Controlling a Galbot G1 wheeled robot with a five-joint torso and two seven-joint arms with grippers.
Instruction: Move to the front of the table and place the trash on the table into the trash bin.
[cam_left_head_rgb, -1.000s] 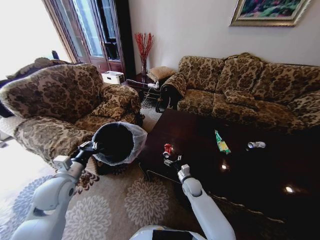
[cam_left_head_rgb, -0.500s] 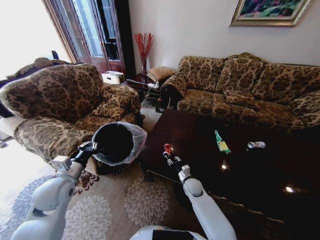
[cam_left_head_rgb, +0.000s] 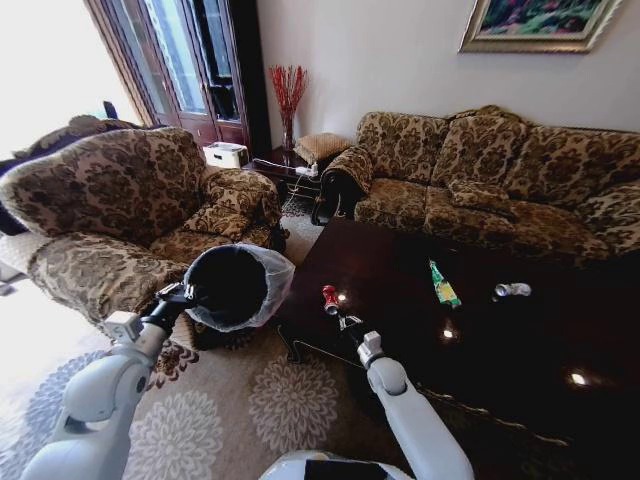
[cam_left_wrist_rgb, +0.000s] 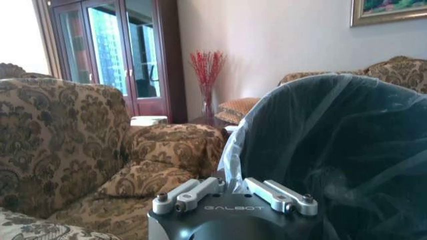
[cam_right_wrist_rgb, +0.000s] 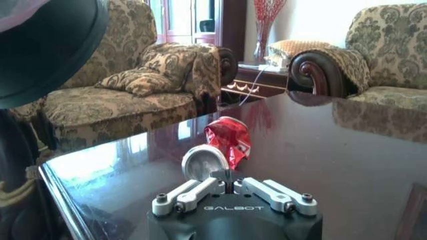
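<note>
Table (cam_left_head_rgb: 520, 330), dark and glossy, is the largest thing before us. Our left gripper (cam_left_wrist_rgb: 230, 187) is closed on the rim of the black trash bin (cam_left_head_rgb: 237, 287), held tilted in the air beside the table's corner. Our right gripper (cam_left_head_rgb: 340, 318) is closed on the crushed red-and-white can (cam_right_wrist_rgb: 223, 145), on the table near that corner. Farther away on the table lie the green wrapper (cam_left_head_rgb: 443, 286) and the small silvery can (cam_left_head_rgb: 512, 290).

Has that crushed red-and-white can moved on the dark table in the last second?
Yes. The crushed red-and-white can, shut in the right gripper, has shifted slightly toward the black lined trash bin, still on the glossy dark brown table, away from the green wrapper.
</note>
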